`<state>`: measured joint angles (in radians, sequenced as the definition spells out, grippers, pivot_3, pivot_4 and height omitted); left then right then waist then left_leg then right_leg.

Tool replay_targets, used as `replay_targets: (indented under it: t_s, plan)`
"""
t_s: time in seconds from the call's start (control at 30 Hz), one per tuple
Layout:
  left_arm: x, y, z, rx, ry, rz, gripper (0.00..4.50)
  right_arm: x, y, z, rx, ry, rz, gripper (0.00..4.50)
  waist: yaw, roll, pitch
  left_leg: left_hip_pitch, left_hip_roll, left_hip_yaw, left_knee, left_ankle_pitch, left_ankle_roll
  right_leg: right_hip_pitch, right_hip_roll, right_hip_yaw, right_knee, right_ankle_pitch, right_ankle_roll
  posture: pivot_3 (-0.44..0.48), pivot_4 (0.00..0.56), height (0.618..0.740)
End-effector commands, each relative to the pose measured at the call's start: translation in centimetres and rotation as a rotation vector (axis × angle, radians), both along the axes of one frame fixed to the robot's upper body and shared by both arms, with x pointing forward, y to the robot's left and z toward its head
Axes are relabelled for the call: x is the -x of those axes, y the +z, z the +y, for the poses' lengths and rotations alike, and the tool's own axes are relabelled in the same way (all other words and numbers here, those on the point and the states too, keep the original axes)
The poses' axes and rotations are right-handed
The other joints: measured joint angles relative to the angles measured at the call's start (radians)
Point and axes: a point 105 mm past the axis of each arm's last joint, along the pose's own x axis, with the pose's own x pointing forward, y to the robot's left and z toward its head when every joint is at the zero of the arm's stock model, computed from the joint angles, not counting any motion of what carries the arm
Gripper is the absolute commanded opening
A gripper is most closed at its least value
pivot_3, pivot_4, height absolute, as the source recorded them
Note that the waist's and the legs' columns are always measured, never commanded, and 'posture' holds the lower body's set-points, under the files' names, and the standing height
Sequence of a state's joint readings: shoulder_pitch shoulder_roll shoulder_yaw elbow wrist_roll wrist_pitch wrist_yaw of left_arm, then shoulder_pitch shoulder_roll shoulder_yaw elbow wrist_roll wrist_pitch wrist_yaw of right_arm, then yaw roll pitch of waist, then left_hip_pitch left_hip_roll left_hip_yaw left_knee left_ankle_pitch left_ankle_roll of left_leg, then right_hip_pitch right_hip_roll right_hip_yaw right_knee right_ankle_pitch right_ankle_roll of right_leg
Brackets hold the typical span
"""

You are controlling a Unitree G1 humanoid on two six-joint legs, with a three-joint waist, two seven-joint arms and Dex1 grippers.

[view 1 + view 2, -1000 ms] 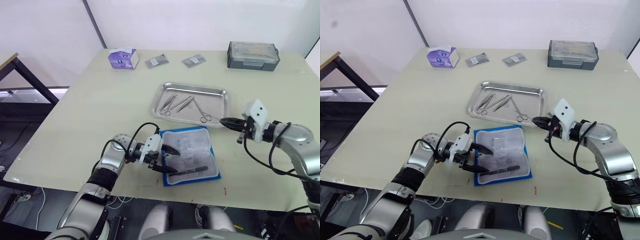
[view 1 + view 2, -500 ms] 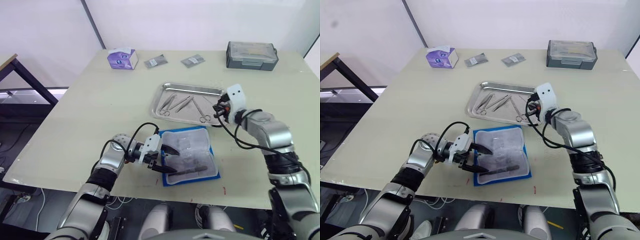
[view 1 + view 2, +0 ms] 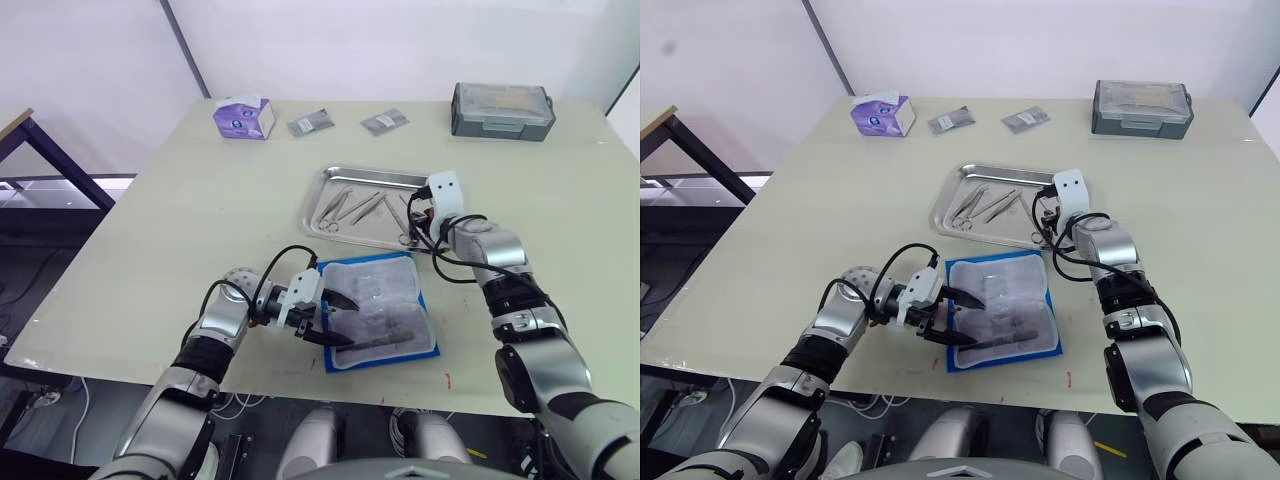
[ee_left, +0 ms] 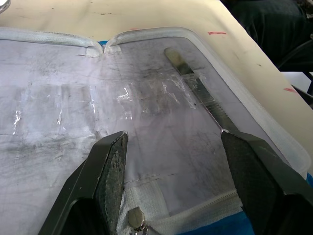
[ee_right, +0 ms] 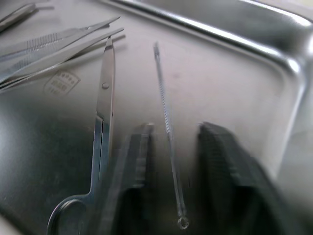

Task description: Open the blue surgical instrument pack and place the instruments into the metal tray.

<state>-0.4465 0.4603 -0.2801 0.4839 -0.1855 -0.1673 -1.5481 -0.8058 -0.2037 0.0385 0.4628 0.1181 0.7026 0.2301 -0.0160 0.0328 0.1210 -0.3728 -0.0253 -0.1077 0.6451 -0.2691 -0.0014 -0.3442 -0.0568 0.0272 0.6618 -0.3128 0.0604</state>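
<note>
The right wrist cam shows a thin probe (image 5: 167, 122) lying between the parted fingers of the right gripper (image 3: 416, 213), beside scissors (image 5: 100, 137) in the metal tray (image 3: 380, 178). The blue surgical instrument pack (image 3: 378, 312) lies open just in front of the tray near the table's (image 3: 200, 200) front edge. The left gripper (image 3: 335, 318) sits spread over the pack's clear lining, one dark instrument (image 4: 195, 88) left inside, with plenty of bare table to the left.

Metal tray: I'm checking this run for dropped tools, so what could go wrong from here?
The right gripper is open over a thin probe in the metal tray; closing again might lift it. One flat tool remains in the blue surgical instrument pack; the open left gripper may drag the pack.
</note>
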Motion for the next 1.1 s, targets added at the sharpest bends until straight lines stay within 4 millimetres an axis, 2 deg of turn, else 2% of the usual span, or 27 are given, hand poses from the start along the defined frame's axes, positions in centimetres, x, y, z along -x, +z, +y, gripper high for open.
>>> replay_targets:
  t_s: [0.03,0.1,0.27,0.37,0.4,0.47,0.57,0.63,0.8,1.1]
  plan:
    - [3.7,-5.7,0.7,-0.152,-0.022,0.229,3.26,0.1,3.2,0.1,0.006,0.036,-0.128,3.65,0.000,0.000,0.000,0.000,0.000,0.000,0.000,0.000,0.000,0.000,0.000,0.000,0.000,0.000,0.000,0.000,0.150,0.738]
    - [3.7,-5.7,0.7,-0.152,-0.023,0.230,3.26,0.6,4.0,-0.1,-0.002,0.052,-0.159,4.46,0.000,0.000,0.000,0.000,0.000,0.000,0.000,0.000,0.000,0.000,0.000,0.000,0.000,0.000,0.000,0.000,0.150,0.738]
    - [3.7,-5.7,0.7,-0.153,-0.025,0.230,3.26,3.1,5.7,-0.2,-0.050,0.208,-0.254,4.49,0.000,0.000,0.000,0.000,0.000,0.000,-0.001,0.000,0.000,0.000,0.000,0.000,-0.001,0.000,0.000,0.000,0.150,0.738]
    - [3.6,-5.7,0.6,-0.154,-0.029,0.230,3.26,8.0,5.0,0.2,-0.095,0.525,-0.266,4.49,0.006,-0.001,0.000,0.000,0.000,0.000,-0.001,0.000,0.000,0.000,0.000,0.000,-0.001,0.000,0.000,0.000,0.150,0.738]
    - [3.6,-5.7,0.6,-0.153,-0.029,0.230,3.26,9.1,4.9,0.2,-0.101,0.582,-0.264,4.49,0.005,-0.001,0.000,0.000,0.000,-0.001,-0.001,0.000,0.000,0.001,0.000,-0.001,-0.002,0.000,0.001,0.000,0.150,0.738]
    - [3.5,-5.7,0.6,-0.155,-0.030,0.228,3.26,12.8,4.4,0.1,-0.195,0.773,-0.218,4.49,0.004,-0.004,0.003,-0.001,0.000,0.000,-0.002,0.000,0.000,0.001,0.000,0.000,-0.004,-0.001,0.001,0.000,0.150,0.738]
    - [3.5,-5.7,0.6,-0.156,-0.032,0.228,3.26,14.8,2.4,-0.3,-0.091,0.902,-0.163,4.49,-0.002,-0.005,0.004,-0.001,0.001,0.000,-0.001,0.000,0.000,0.002,0.000,0.000,-0.003,0.000,0.001,0.000,0.150,0.738]
    - [3.5,-5.7,0.6,-0.155,-0.034,0.229,3.26,15.7,1.1,-0.2,-0.036,0.973,-0.130,4.49,-0.003,-0.005,0.003,0.001,0.001,0.001,-0.001,0.000,0.001,0.002,0.000,0.001,-0.003,-0.001,0.001,0.000,0.150,0.738]
    - [3.4,-5.7,0.5,-0.156,-0.038,0.228,3.26,16.6,-1.9,0.4,0.094,1.112,-0.089,4.49,0.005,-0.007,0.005,0.003,0.001,0.002,-0.004,0.000,0.001,0.003,0.000,0.001,-0.003,-0.003,0.005,0.000,0.150,0.738]
    - [3.4,-5.6,0.7,-0.161,-0.035,0.225,3.26,16.8,-4.4,0.4,0.246,1.258,-0.094,4.49,0.004,-0.008,0.005,0.003,0.001,0.002,-0.004,0.000,0.000,0.003,0.000,0.001,-0.004,-0.001,0.002,0.000,0.150,0.738]
